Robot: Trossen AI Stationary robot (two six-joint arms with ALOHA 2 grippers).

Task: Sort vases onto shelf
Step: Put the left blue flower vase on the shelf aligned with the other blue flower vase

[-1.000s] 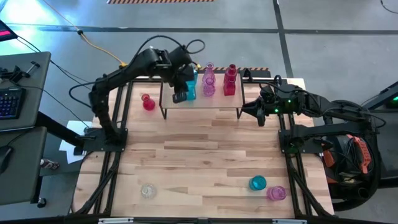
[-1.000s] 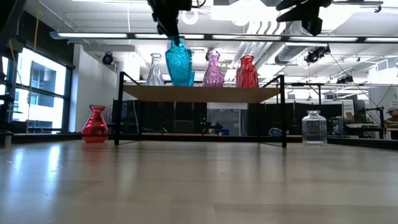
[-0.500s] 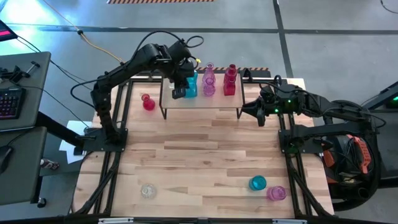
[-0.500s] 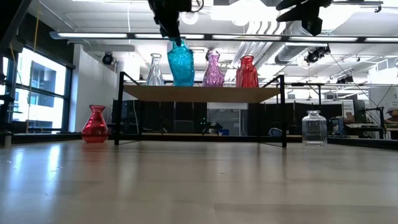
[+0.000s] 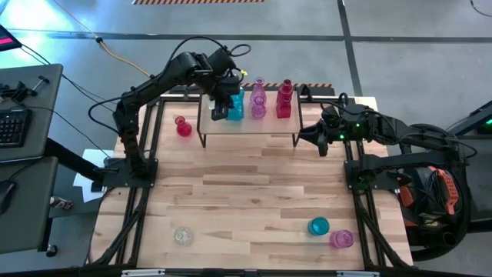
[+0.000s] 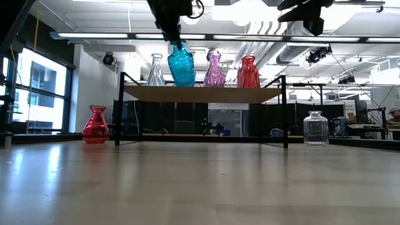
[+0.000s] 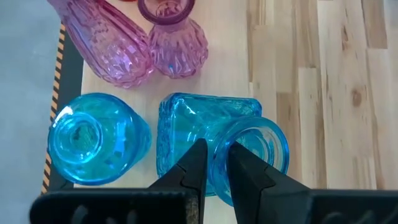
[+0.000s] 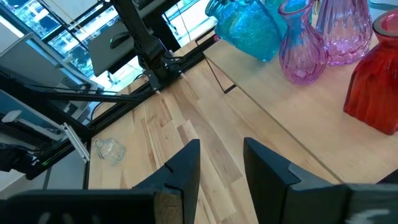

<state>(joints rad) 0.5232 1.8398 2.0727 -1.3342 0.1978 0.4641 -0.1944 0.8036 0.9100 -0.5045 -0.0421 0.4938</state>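
Observation:
The shelf stands at the table's far side. On it are a clear vase, a round teal vase, two pink vases and two red vases. My left gripper is over the shelf's left part, shut on a square-bodied teal vase. In the low view that vase tilts, its base at the shelf top. My right gripper waits open beside the shelf's right end. A red vase stands on the table left of the shelf. My left gripper holds the square teal vase by the rim of its mouth, one finger inside the mouth and the other outside. The fingers come from above, slanting down. The vase tilts, its mouth leaning toward the table's left; I cannot tell whether its base touches the shelf.
Near the table's front edge stand a clear vase at the left, and a teal vase and a pink one at the right. A clear jar shows right of the shelf. The middle of the table is bare wood.
My left gripper has moved toward the table's far edge over the shelf, still shut on the teal vase. The vase, upright a second ago, has tipped: its mouth now leans toward the table's left while its base stays at the shelf top.

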